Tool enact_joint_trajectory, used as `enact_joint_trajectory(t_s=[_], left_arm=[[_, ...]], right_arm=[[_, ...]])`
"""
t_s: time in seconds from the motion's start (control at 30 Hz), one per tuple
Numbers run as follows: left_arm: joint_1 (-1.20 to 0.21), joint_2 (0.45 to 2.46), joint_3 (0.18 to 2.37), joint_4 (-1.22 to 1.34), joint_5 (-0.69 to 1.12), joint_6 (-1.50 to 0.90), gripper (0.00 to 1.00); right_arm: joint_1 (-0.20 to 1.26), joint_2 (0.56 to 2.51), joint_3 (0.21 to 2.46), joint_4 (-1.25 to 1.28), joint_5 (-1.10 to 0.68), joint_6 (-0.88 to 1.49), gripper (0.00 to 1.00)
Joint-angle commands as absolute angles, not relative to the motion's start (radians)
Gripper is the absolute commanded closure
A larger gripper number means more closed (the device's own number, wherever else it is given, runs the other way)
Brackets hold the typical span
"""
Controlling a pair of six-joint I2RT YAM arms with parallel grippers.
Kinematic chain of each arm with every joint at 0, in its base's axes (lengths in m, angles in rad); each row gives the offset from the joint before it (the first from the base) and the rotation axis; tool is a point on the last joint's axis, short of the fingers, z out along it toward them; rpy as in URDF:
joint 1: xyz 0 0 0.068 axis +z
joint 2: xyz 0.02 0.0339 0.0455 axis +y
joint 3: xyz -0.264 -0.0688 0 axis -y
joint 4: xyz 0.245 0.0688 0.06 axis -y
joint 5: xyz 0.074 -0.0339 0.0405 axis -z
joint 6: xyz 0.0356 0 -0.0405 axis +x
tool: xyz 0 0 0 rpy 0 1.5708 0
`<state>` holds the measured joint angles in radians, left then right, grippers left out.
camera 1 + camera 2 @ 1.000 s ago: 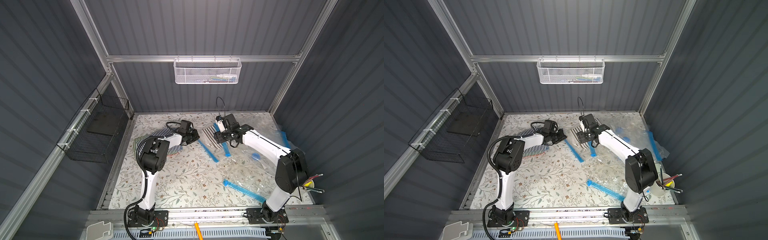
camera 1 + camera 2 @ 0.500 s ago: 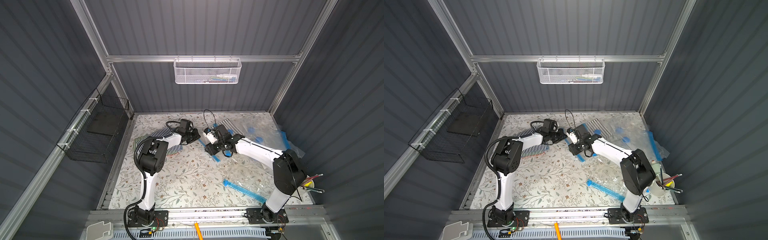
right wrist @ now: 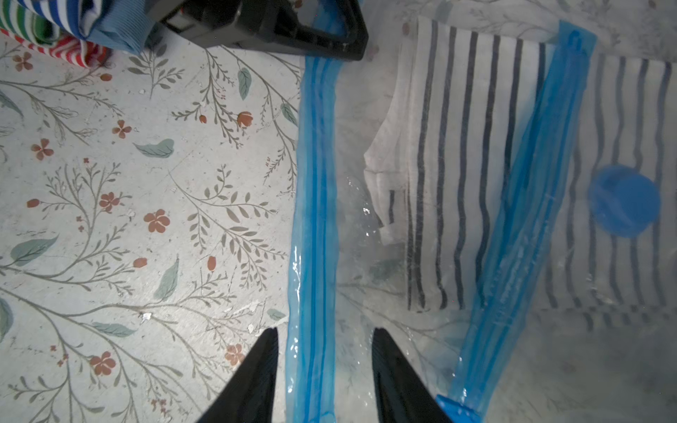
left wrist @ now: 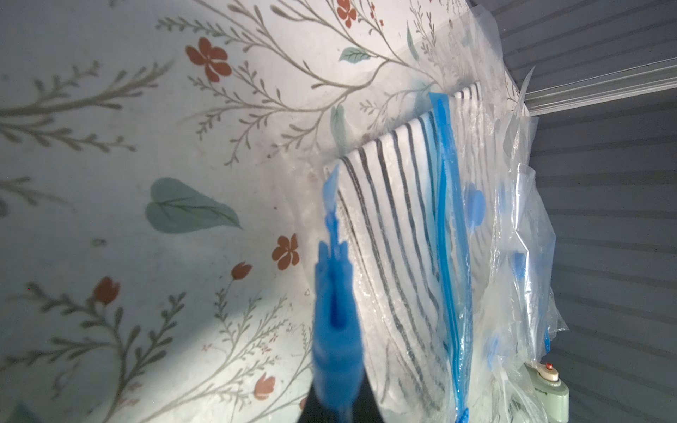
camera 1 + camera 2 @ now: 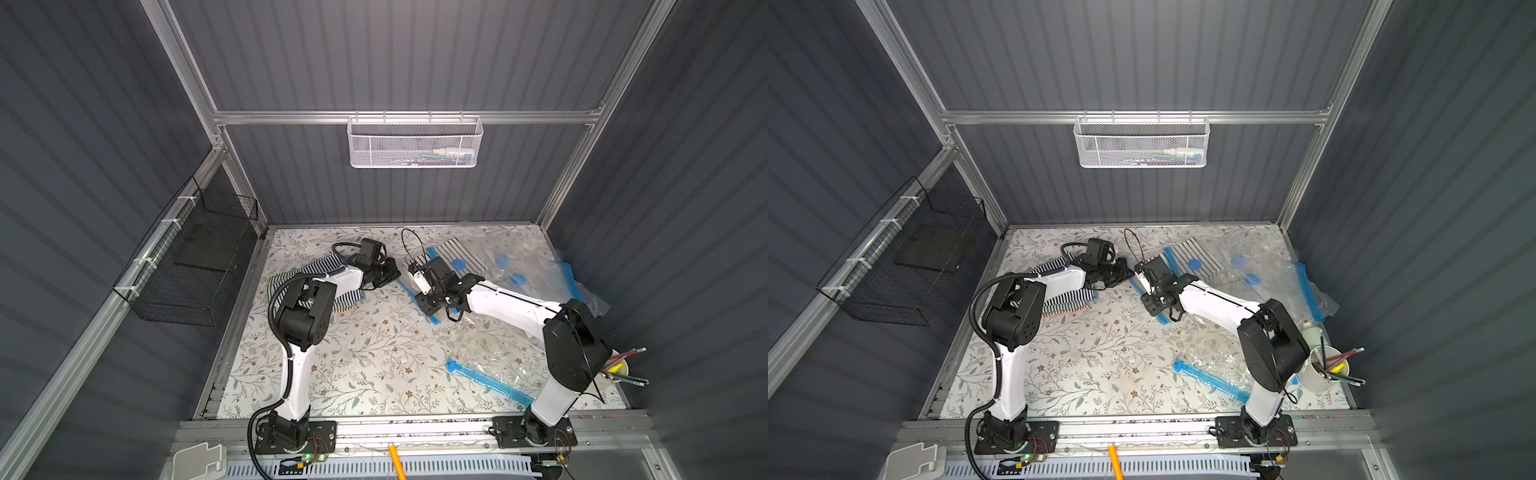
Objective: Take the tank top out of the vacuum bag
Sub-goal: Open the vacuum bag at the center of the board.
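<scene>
While the left gripper (image 3: pixel 351 47) pinches one clear bag's (image 3: pixel 359 256) ribbed blue strip (image 3: pixel 315 183), the right gripper (image 3: pixel 324 366) straddles it, jaws spread; one striped top (image 3: pixel 458 164) beyond.

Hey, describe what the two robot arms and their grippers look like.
Both arms have glossy white links with bulky black joint housings. The left arm carries a thick ribbed black hose; the right arm, a thin black wire loop. The right gripper has black fingers tapering to points; the left gripper is black too.
</scene>
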<state>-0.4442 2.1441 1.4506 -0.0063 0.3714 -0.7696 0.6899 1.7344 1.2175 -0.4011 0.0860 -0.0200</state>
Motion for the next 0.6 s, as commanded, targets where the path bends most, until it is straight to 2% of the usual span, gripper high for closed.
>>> enact_joint_trajectory(t_s=[0.0,0.2,0.57], left_arm=[[-0.448,2.141,1.456,-0.025,0.389,-0.761,1.00],[-0.448,2.142,1.454,-0.022,0.391,-0.765,1.00],[-0.449,2.132,1.444,-0.010,0.399,-0.774,1.00]], right_arm=[[0.695,1.715,1.206,-0.420,0.083,-0.016,0.54],[0.712,1.717,1.203,-0.431,0.080,-0.023,0.51],[0.729,1.767,1.221,-0.442,0.139,-0.031,0.55]])
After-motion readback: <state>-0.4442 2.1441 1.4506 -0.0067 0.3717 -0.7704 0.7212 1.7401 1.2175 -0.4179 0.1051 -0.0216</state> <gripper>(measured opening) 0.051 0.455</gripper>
